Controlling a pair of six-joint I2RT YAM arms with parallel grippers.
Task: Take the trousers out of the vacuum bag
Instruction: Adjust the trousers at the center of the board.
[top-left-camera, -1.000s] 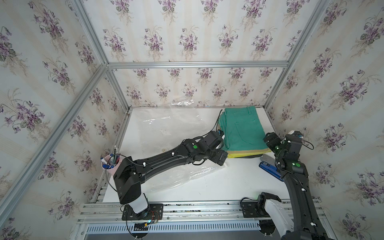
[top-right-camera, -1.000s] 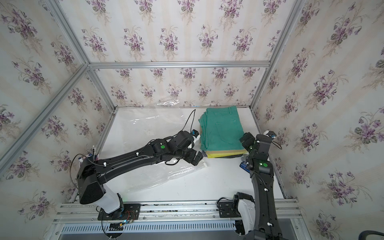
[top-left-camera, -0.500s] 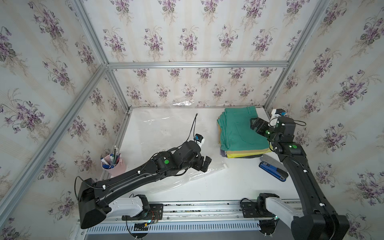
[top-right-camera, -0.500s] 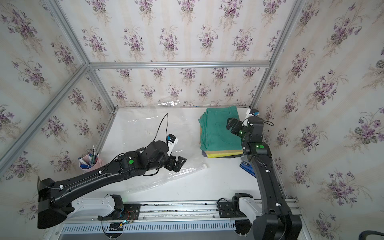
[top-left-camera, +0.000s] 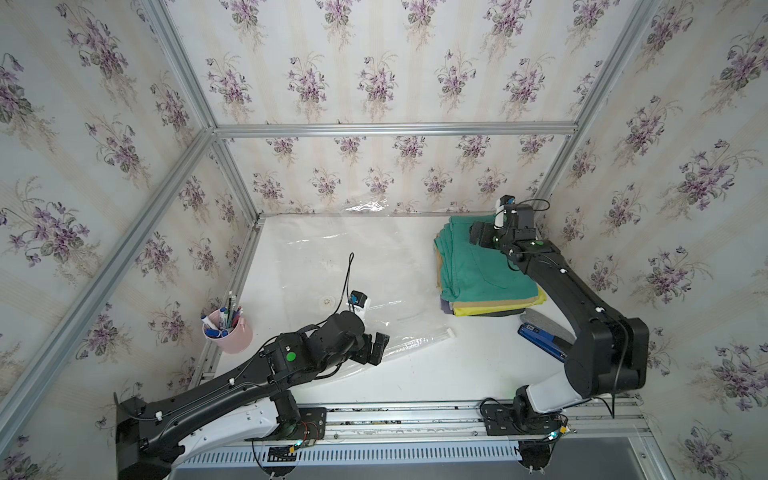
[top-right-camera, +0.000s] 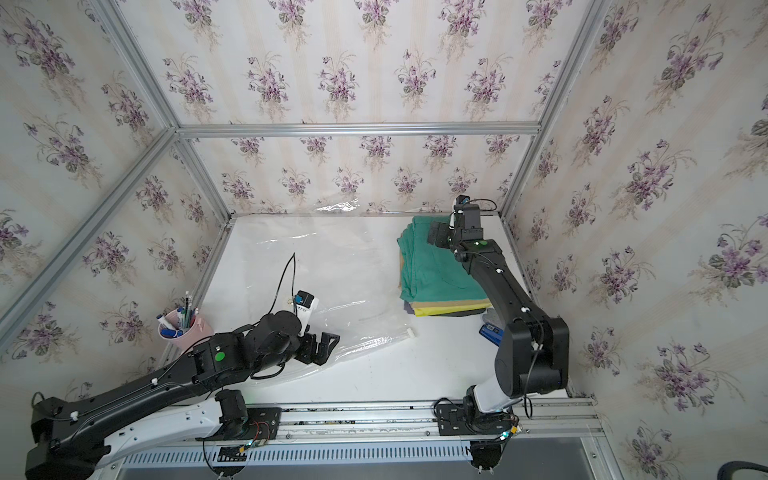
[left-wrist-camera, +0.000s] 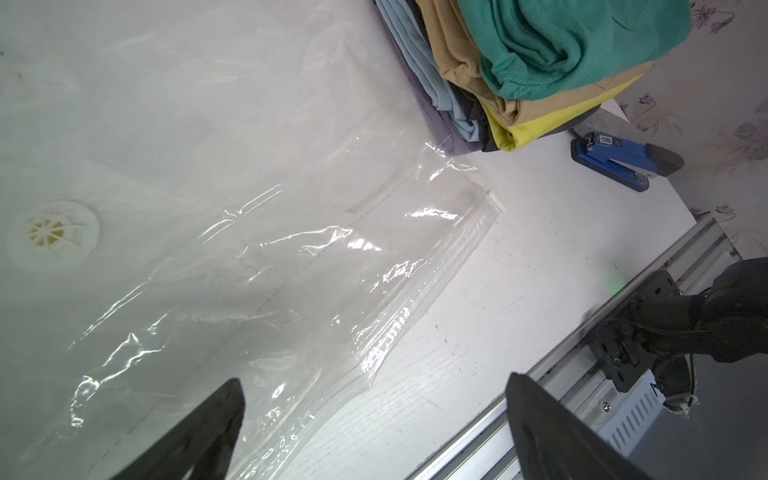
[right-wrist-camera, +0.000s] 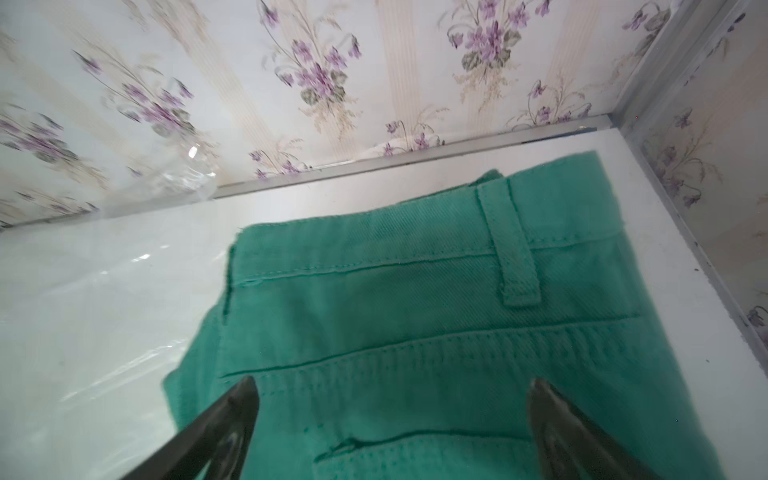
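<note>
1. Trousers (top-left-camera: 482, 266) (top-right-camera: 436, 270) lie out of the bag, stacked flat at the far right corner of the white surface (top-left-camera: 457, 374); in the left wrist view the folded edges (left-wrist-camera: 561, 41) read teal green on top, then tan, yellow-green, black, light blue and purple lowest.
2. Vacuum bag (top-left-camera: 332, 257) (top-right-camera: 332, 257) is spread flat and see-through over the left and middle of the surface, with nothing visible inside; its far edge curls up against the back wall, and one corner reaches the foot of the stack, though whether it runs under the stack cannot be told.
3. A round white valve (left-wrist-camera: 54, 237) sits in the bag; a small white slider (left-wrist-camera: 494, 201) (top-left-camera: 449, 332) ends the zip strip; faint printing along that strip (left-wrist-camera: 386, 345) is too pale to read.
4. Left hand (top-left-camera: 376, 347) (top-right-camera: 326, 347) (left-wrist-camera: 374, 380) hangs over the bag's near edge, jaws wide apart, gripping nothing.
5. Right hand (top-left-camera: 478, 239) (top-right-camera: 436, 239) (right-wrist-camera: 392, 381) hovers above the teal pair near its waistband and belt loop (right-wrist-camera: 515, 249), jaws wide apart, nothing between them.
6. A blue stapler (top-left-camera: 540, 336) (left-wrist-camera: 623, 160) lies just beside the stack's near end; its label appears to read "50".
7. A pink cup (top-left-camera: 232, 332) (top-right-camera: 187, 332) of pens stands at the left edge.
</note>
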